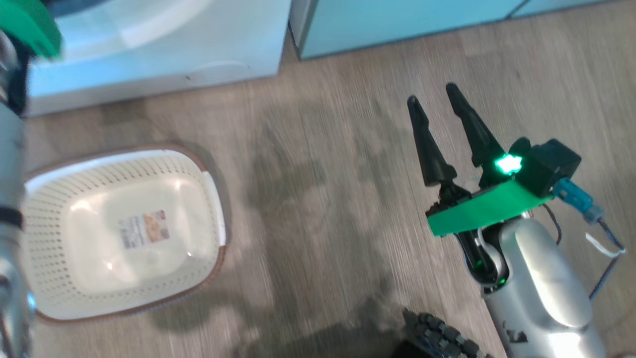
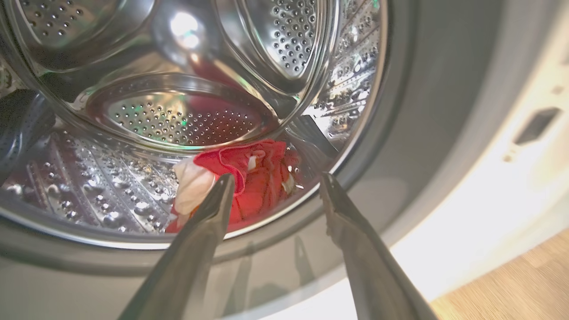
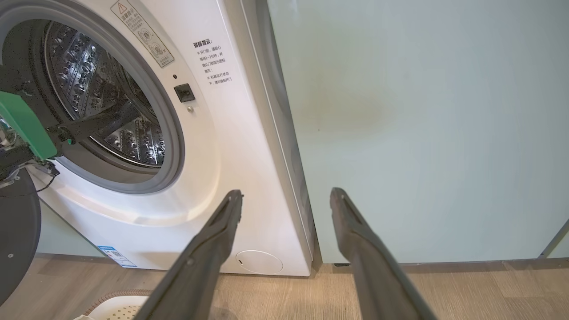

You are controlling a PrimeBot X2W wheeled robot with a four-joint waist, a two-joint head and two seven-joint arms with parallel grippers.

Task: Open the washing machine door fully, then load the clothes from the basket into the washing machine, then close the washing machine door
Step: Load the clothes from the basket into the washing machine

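Observation:
The washing machine (image 3: 231, 146) stands with its grey-ringed drum mouth (image 3: 171, 133) uncovered. The dark round washing machine door (image 3: 15, 235) hangs swung aside at the lower left of the right wrist view. The clothes (image 2: 262, 178), a red garment with a white piece, lie on the steel drum floor just inside the mouth. My left gripper (image 2: 276, 180) points into the drum, open, its tips just short of the clothes and nothing between them. The basket (image 1: 59, 179) sits on the floor with no cloth in it, its label sticker showing. My right gripper (image 1: 433, 97) hovers open over the floor to the basket's right.
Pale green cabinet panels (image 3: 422, 133) adjoin the machine's right side. Wooden floor (image 1: 323, 199) spreads between basket and right arm. My left forearm (image 1: 10, 199) runs along the head view's left edge. A dark ribbed wheel (image 1: 437, 338) shows at the bottom.

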